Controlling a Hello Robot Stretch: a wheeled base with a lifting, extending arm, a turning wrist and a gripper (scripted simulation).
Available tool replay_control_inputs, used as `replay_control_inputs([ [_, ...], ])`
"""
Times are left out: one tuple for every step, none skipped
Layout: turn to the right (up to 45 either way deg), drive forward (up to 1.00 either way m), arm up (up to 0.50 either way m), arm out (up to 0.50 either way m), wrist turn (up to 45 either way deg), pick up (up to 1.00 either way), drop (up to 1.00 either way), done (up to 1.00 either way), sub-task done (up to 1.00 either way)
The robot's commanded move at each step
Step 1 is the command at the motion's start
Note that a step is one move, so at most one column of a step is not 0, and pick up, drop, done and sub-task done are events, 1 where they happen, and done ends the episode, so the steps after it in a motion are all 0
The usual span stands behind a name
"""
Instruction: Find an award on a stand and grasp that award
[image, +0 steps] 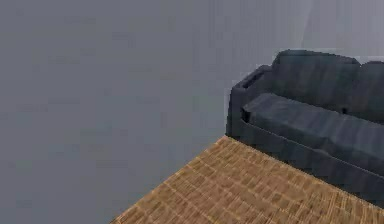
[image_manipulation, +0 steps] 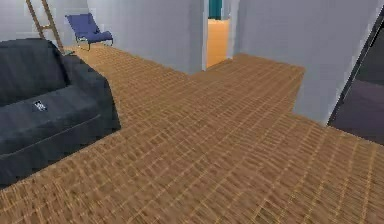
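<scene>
Forward view and arm side view alike, I cannot tell where the award stands, nor how my fingers are set. A dark blue sofa sits on the woven brown floor, a small pale thing, too small to read, on its seat; beyond, a blue chair and a lit doorway.

Wall and dark sofa block ahead; wood floor lies open toward doorway.
</scene>
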Motion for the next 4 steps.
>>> replay_control_inputs([
  [42.0,0.0,0.0,0.0,0.0,0.0,0.0,0.0,0.0],
  [0.0,0.2,0.0,0.0,0.0,0.0,0.0,0.0,0.0],
  [45.0,0.0,0.0,0.0,0.0,0.0,0.0,0.0,0.0],
  [27.0,0.0,0.0,0.0,0.0,0.0,0.0,0.0,0.0],
])
